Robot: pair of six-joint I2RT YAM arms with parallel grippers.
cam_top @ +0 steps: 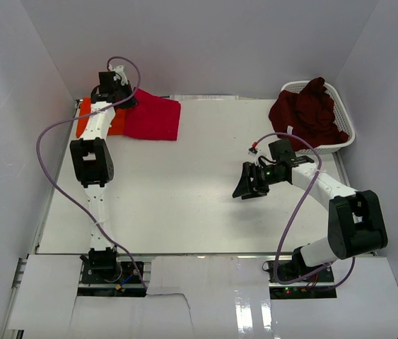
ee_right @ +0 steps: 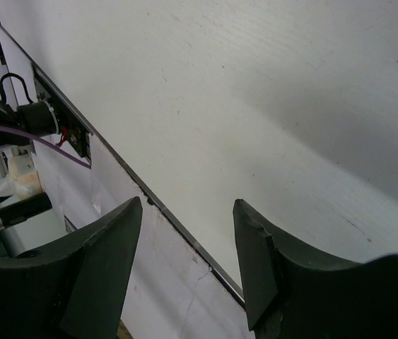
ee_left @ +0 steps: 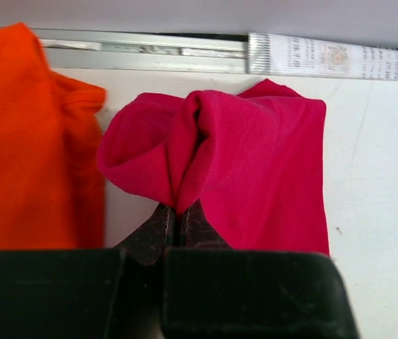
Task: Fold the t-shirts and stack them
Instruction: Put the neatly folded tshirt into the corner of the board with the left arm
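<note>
A folded crimson red t-shirt [cam_top: 153,116] lies at the far left of the table, its left part overlapping an orange t-shirt [cam_top: 84,117]. My left gripper [cam_top: 114,90] is shut on a bunched edge of the red t-shirt [ee_left: 255,162]; the orange t-shirt [ee_left: 22,141] lies flat to the left of it. A dark maroon t-shirt [cam_top: 310,113] sits crumpled in the white basket [cam_top: 343,140] at the far right. My right gripper [cam_top: 244,187] hangs open over the bare middle of the table, its fingers [ee_right: 255,261] apart with nothing between them.
The table's near edge [ee_right: 177,226] runs behind the right gripper. White walls enclose the table on three sides. A purple cable [cam_top: 47,141] loops off the left arm, and another [cam_top: 290,212] trails from the right arm.
</note>
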